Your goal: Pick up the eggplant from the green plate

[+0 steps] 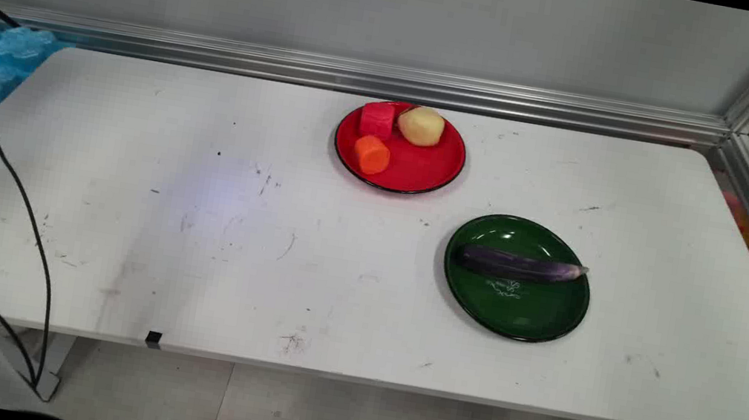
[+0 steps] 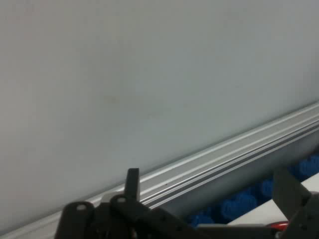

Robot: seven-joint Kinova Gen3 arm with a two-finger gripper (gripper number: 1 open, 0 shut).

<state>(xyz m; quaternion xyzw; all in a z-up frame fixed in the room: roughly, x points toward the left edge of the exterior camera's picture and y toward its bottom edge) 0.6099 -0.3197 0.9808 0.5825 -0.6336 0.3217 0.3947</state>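
Purple eggplant [image 1: 520, 265] lies across the green plate [image 1: 513, 330], stem end toward the tabletop's right edge. That plate sits right of centre on the white tabletop [image 1: 120, 200], nearer the front edge. Behind it and to its left, close to the back edge, a red plate [image 1: 426, 166] carries three pieces: an orange carrot chunk [image 1: 372, 155] at its front left, a red cube [image 1: 377, 119] at its back left, and a pale potato [image 1: 421, 126] just beside the cube. The two plates are near each other but apart.

The gripper [image 2: 209, 186] shows only in the hand view, its claw spread apart and holding nothing. It faces the grey wall [image 2: 149, 74], the aluminium rail [image 2: 224, 154] and a blue mat [image 2: 239, 206]. A black cable [image 1: 12, 175] hangs past the tabletop's left edge.
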